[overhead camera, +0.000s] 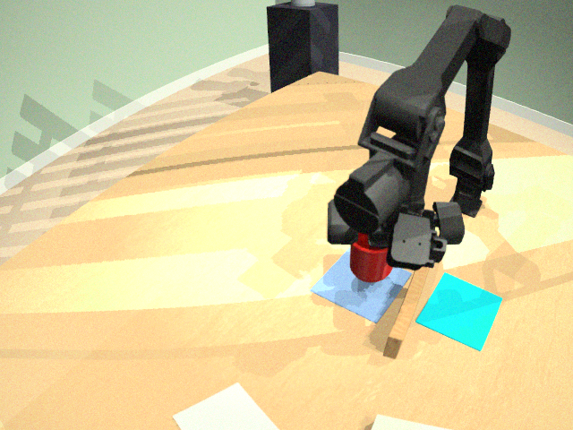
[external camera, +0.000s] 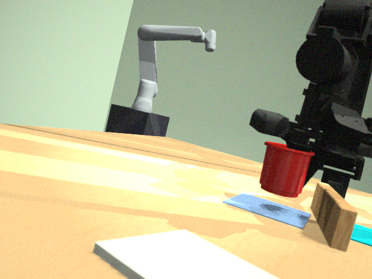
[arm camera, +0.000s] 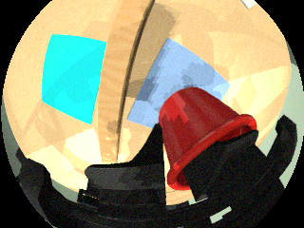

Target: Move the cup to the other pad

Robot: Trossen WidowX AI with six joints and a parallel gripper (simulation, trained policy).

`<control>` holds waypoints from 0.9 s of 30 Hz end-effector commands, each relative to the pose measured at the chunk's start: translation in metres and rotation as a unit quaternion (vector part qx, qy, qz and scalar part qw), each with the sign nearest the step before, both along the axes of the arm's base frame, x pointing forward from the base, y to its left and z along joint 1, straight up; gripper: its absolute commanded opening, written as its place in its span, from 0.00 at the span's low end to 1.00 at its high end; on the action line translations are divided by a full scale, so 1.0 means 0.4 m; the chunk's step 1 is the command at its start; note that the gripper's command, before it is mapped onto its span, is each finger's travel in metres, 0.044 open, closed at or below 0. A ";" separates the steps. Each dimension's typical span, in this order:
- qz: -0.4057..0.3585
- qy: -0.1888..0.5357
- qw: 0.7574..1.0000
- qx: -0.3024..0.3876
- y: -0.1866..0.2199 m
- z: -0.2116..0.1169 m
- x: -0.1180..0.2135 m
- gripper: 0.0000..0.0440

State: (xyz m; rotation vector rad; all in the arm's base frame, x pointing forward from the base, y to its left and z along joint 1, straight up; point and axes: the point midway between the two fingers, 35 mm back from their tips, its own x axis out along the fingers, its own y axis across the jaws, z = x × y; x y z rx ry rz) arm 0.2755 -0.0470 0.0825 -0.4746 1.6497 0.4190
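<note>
The pincer [overhead camera: 388, 247] [external camera: 307, 156] [arm camera: 163, 126] is clenched on the wall of the red cup [overhead camera: 370, 264] [external camera: 285, 171] [arm camera: 199, 119], which hangs slightly tilted above the blue pad [overhead camera: 365, 303] [external camera: 264, 208] [arm camera: 163, 78] — raised clear of it. In the top view, a wooden bar [overhead camera: 406, 314] [external camera: 337, 213] [arm camera: 114, 71] stands on the counter [overhead camera: 184, 333] [external camera: 75, 207] [arm camera: 214, 28] between this left pad and the cyan pad [overhead camera: 462, 312] [external camera: 363, 235] [arm camera: 73, 78] at right; the cup's interior is mostly hidden.

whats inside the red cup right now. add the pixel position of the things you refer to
One finger of the end effector [external camera: 303, 150] [arm camera: 163, 157] reaches in over the rim of the red cup [overhead camera: 371, 266] [external camera: 285, 171] [arm camera: 197, 119]. The rest of the inside is hidden by the cup's wall and that finger, so no marbles can be seen.
</note>
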 end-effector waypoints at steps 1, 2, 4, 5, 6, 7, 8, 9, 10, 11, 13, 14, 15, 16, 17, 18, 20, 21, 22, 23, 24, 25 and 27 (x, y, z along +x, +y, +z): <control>0.015 -0.016 1.000 0.003 0.011 0.034 0.012 0.01; 0.018 -0.018 1.000 0.003 0.014 0.040 0.013 0.01; 0.024 -0.022 0.999 0.004 0.021 0.051 0.017 0.01; 0.027 -0.024 0.999 0.004 0.026 0.056 0.019 0.00; 0.030 -0.027 0.999 0.005 0.030 0.061 0.021 0.00; 0.033 -0.029 0.999 0.005 0.035 0.067 0.023 0.00; 0.036 -0.032 0.999 0.005 0.041 0.072 0.025 0.00; 0.039 -0.034 0.999 0.005 0.046 0.077 0.027 0.00; 0.042 -0.037 0.998 0.006 0.052 0.081 0.029 0.00; 0.045 -0.040 0.998 0.006 0.059 0.086 0.032 0.00; 0.051 -0.045 0.998 0.007 0.072 0.095 0.036 0.00; 0.054 -0.048 0.997 0.007 0.079 0.098 0.038 0.00; 0.058 -0.051 0.997 0.008 0.087 0.102 0.040 0.00; 0.061 -0.053 0.997 0.008 0.094 0.105 0.042 0.00; 0.064 -0.056 0.996 0.009 0.102 0.109 0.043 0.00; 0.068 -0.059 0.996 0.009 0.110 0.111 0.045 0.00; 0.074 -0.065 0.995 0.010 0.126 0.116 0.048 0.00; 0.078 -0.068 0.995 0.011 0.134 0.119 0.049 0.00; 0.081 -0.070 0.994 0.011 0.142 0.121 0.051 0.00; 0.084 -0.073 0.994 0.011 0.150 0.123 0.052 0.00; 0.088 -0.076 0.993 0.012 0.159 0.124 0.053 0.00; 0.091 -0.078 0.993 0.012 0.167 0.125 0.054 0.00; 0.098 -0.083 0.992 0.013 0.184 0.127 0.055 0.00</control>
